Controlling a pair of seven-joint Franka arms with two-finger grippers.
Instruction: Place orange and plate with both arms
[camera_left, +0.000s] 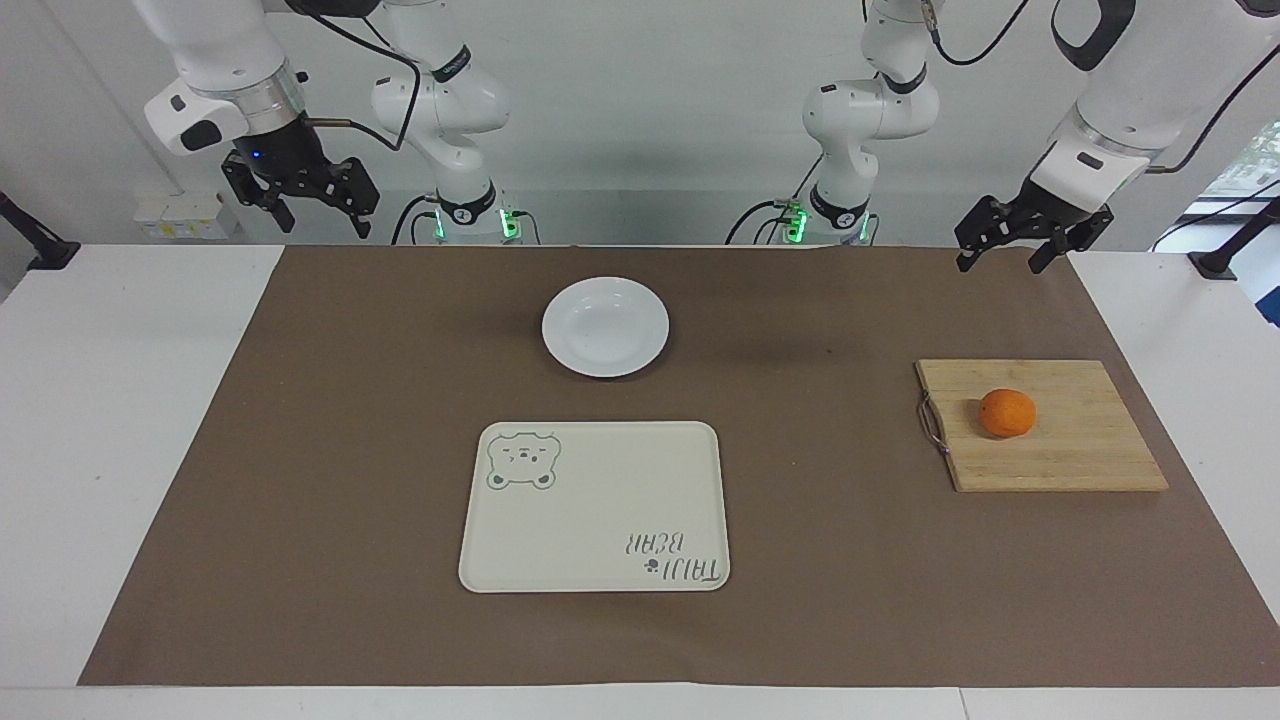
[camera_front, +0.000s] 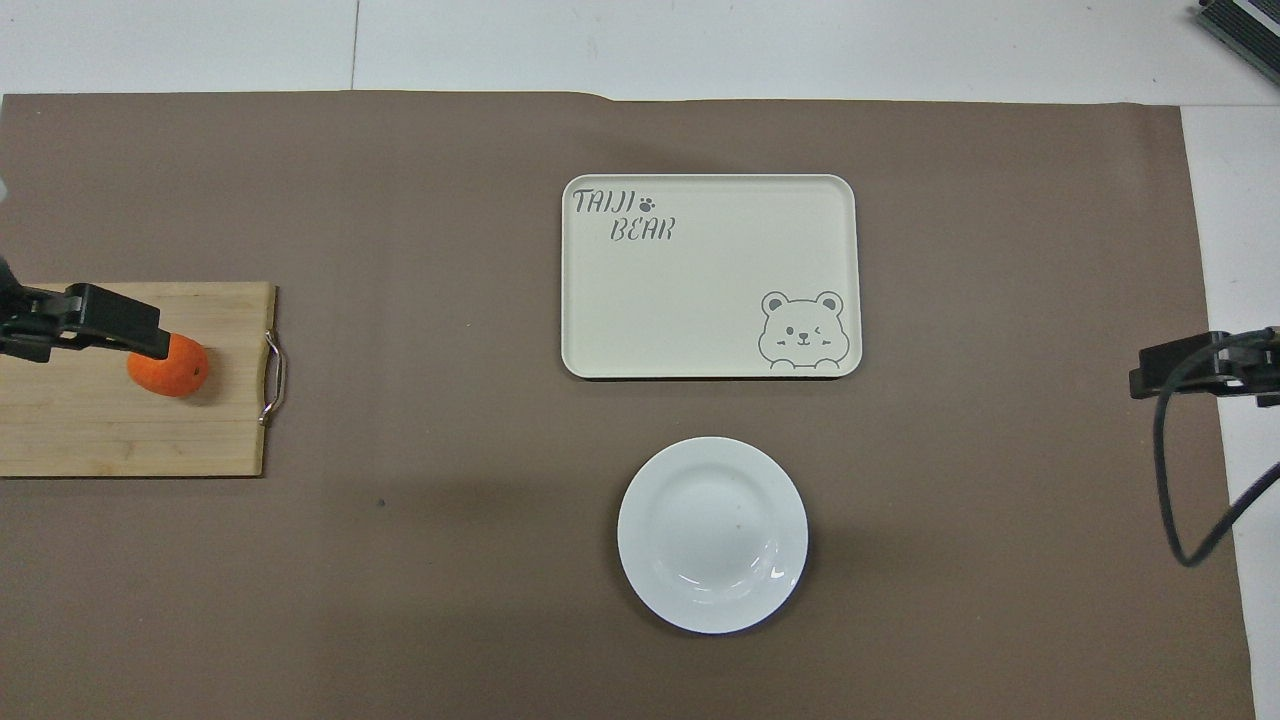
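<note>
Nothing gripped: left gripper raised, jaws apart, at cutting board end; right gripper raised, jaws apart. Orange on board; plate nearer robots than tray. Descend straight over orange, straddle widest part (round, rolls easily), close gently.

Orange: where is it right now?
The orange lies on the wooden cutting board at the left arm's end of the table, apart from the tray and the plate, with nothing holding it.
</note>
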